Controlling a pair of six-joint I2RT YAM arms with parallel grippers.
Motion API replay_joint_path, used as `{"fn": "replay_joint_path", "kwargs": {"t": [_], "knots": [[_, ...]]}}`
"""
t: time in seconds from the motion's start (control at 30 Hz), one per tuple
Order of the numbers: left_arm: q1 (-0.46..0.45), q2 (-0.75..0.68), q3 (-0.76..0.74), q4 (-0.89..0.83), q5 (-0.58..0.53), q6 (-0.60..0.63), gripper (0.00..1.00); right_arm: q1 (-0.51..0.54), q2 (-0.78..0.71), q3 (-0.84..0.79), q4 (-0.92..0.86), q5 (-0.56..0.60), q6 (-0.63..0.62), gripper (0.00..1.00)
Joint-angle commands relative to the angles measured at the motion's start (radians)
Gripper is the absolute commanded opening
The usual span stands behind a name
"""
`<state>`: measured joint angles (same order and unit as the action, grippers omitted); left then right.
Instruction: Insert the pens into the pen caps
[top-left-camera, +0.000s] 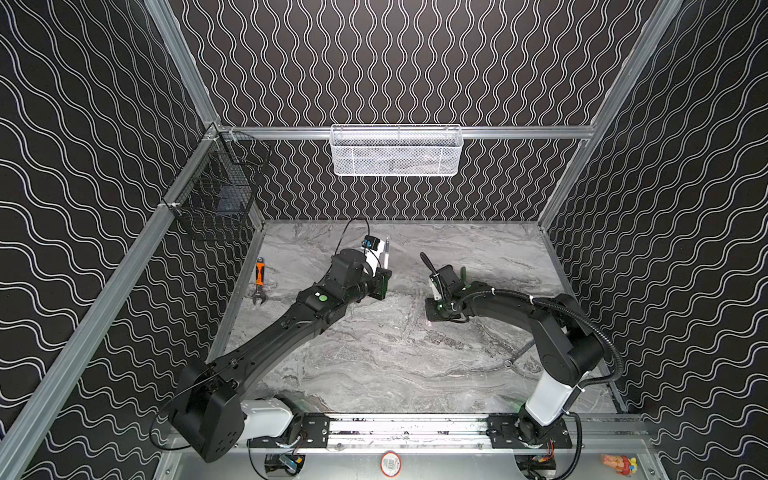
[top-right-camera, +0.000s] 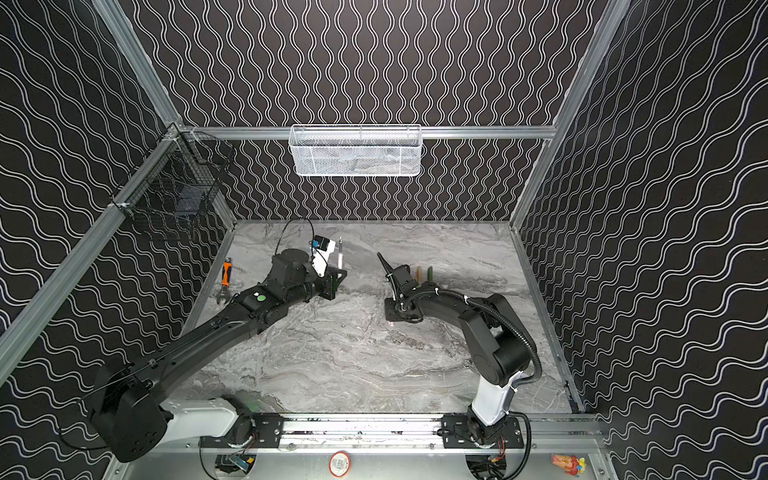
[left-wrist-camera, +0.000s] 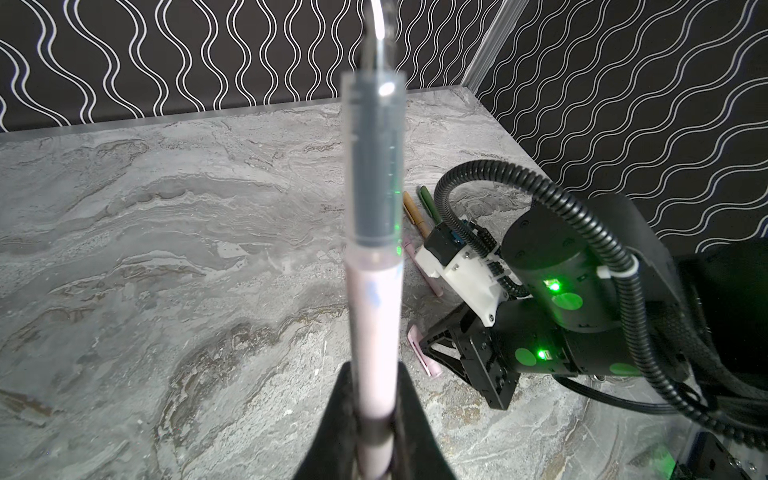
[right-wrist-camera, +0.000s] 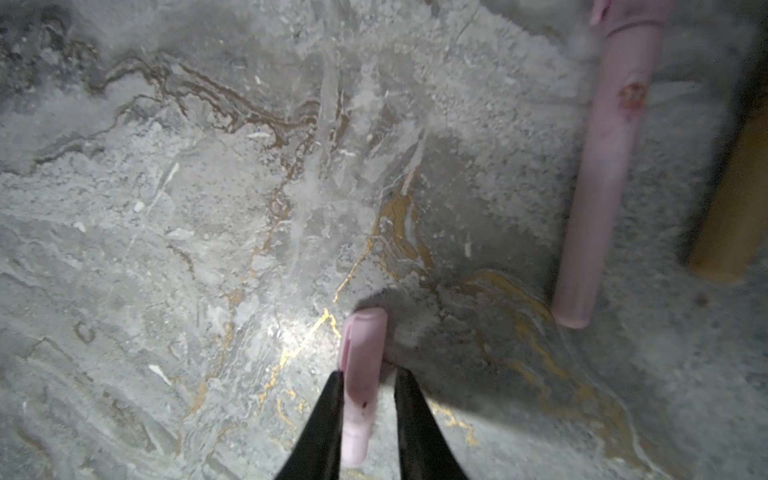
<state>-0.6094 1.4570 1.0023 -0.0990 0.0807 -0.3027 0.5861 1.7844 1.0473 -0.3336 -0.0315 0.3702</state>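
My left gripper (left-wrist-camera: 374, 374) is shut on a pale pink pen (left-wrist-camera: 376, 307) and holds it upright above the table, grey tip section up; both top views show this pen (top-left-camera: 386, 254) (top-right-camera: 340, 254). My right gripper (right-wrist-camera: 368, 376) is down at the table with its fingers on either side of a pale pink pen cap (right-wrist-camera: 361, 365), also seen in the left wrist view (left-wrist-camera: 422, 353). Just beyond it lie another pale pink pen (right-wrist-camera: 598, 166), a gold-tan pen (left-wrist-camera: 415, 216) and a dark green pen (left-wrist-camera: 430, 203). The right arm hides most of them in the top left view.
An orange-handled wrench (top-left-camera: 259, 282) lies near the left wall. A white mesh basket (top-left-camera: 395, 151) hangs on the back rail and a black wire basket (top-left-camera: 216, 187) on the left rail. The right arm's corrugated cable (left-wrist-camera: 540, 187) loops above the pens.
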Motion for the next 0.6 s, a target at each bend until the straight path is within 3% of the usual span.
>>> {"fn": "replay_joint_path", "kwargs": {"t": [0.0, 0.57], "knots": [[-0.002, 0.006, 0.009, 0.031, -0.007, 0.020, 0.04, 0.000, 0.009, -0.002, 0.004, -0.002, 0.000, 0.25], [-0.004, 0.005, 0.010, 0.031, -0.015, 0.024, 0.03, 0.004, 0.044, 0.009, -0.004, 0.038, 0.001, 0.22]]}}
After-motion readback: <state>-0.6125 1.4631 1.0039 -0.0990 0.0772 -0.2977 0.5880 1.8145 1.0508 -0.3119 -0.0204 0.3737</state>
